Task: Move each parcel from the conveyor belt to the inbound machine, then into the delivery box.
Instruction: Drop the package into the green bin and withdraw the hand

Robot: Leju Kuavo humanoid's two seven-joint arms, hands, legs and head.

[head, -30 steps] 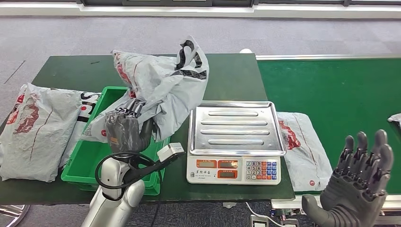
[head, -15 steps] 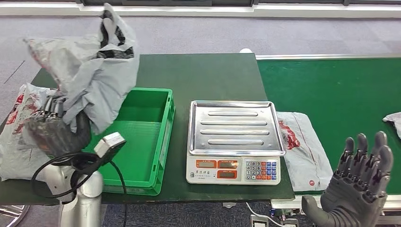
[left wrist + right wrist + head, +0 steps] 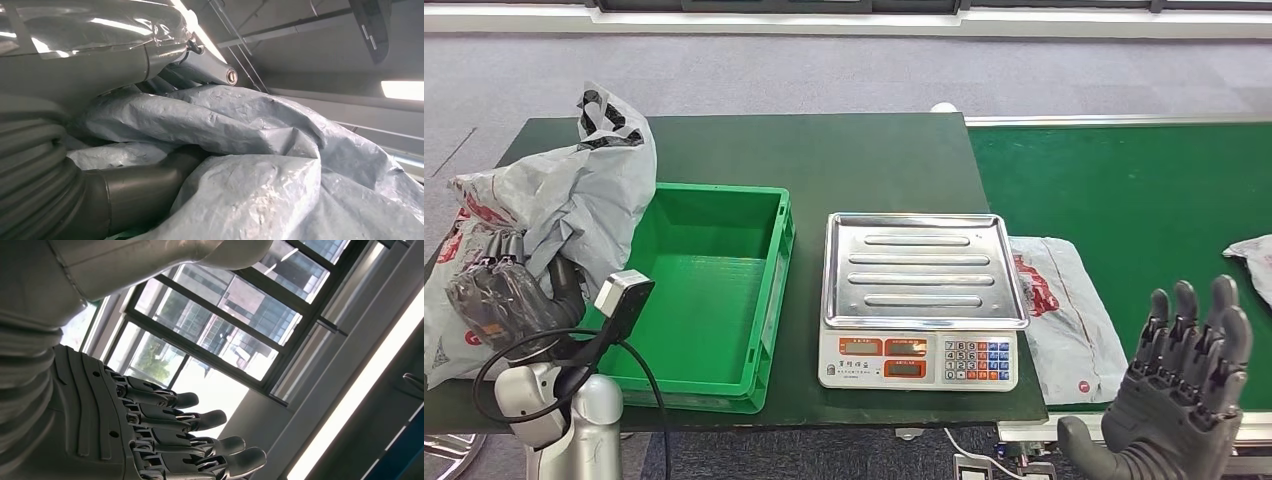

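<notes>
One grey parcel (image 3: 574, 200) is gripped in the left hand (image 3: 504, 300), held left of the green delivery box (image 3: 714, 270) over the tabletop's (image 3: 864, 160) left end. Looks like it is going onto the pile of parcels there: next move should set it down, then release. Right hand (image 3: 1189, 375) is empty, fingers spread, near the parcel on the conveyor belt (image 3: 1064, 310).

1. The parcel (image 3: 574, 200) in the left hand (image 3: 504, 300) is thin grey plastic film, crinkled, with a slight sheen.
2. The crate (image 3: 776, 280) is smooth green plastic.
3. The scale (image 3: 919, 300) has a glossy ribbed metal pan and a white plastic front.
4. The belt (image 3: 1144, 190) and table (image 3: 844, 150) look matt green.
5. The right hand (image 3: 1189, 385) is dull grey plastic.
</notes>
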